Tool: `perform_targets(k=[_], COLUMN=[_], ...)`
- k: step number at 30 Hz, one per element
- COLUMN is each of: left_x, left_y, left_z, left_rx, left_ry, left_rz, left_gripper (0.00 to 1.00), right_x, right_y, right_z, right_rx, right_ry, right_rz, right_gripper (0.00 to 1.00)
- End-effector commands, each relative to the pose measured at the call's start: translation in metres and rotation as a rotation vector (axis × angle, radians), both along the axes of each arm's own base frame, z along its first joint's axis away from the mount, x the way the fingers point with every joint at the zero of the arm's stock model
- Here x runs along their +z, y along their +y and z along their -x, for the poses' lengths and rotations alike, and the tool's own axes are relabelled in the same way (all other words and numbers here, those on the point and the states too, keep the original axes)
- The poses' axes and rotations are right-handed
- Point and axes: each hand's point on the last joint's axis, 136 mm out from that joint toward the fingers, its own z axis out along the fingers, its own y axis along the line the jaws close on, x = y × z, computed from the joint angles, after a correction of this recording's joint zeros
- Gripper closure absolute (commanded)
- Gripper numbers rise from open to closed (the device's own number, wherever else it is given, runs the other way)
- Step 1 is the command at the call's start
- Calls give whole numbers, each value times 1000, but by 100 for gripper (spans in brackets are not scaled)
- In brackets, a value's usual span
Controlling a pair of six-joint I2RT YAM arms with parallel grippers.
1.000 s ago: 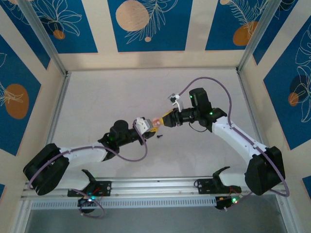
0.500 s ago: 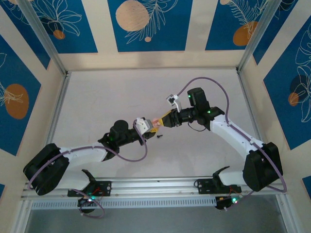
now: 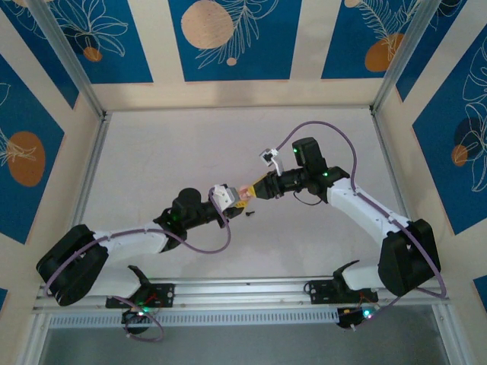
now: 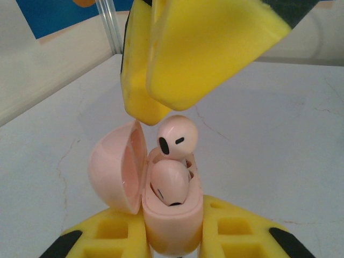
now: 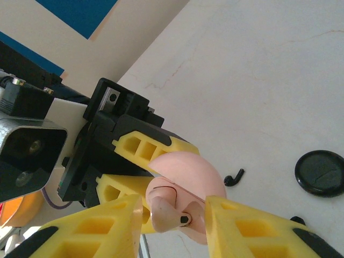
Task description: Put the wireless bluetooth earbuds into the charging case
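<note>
White tabletop (image 3: 167, 152) spreads beneath both arms. The left gripper (image 4: 172, 239) is clamped tight on the pink charging case (image 4: 173, 220), holding it upright with its lid (image 4: 115, 166) swung open to the left. One pink earbud (image 4: 170, 183) sits seated in the case, and a second earbud (image 4: 177, 138) stands half out of it. Just above the case hangs the right gripper (image 5: 174, 203), jaws parted and gripping nothing. A black disc (image 5: 319, 173) lies on the tabletop beside the case.
</note>
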Motion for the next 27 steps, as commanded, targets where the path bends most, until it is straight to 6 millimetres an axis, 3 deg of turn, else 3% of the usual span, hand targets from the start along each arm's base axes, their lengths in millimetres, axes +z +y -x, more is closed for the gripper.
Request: perform_targets(k=[1, 14, 19, 27], left_x=[25, 26, 25, 24], left_y=[-6, -4, -3, -2], left_z=[6, 6, 5, 6], left_rx=[-37, -31, -23, -26], left_ry=[-61, -62, -61, -61], left_rz=[50, 43, 36, 36], left_gripper=[81, 80, 80, 80], right_x=[4, -3, 10, 28], right_y=[4, 2, 0, -11], right_z=[1, -3, 1, 6], right_rx=[26, -16, -23, -60], right_ry=[-4, -2, -19, -113], right_rz=[-13, 30, 16, 35], right_gripper=[63, 65, 66, 58])
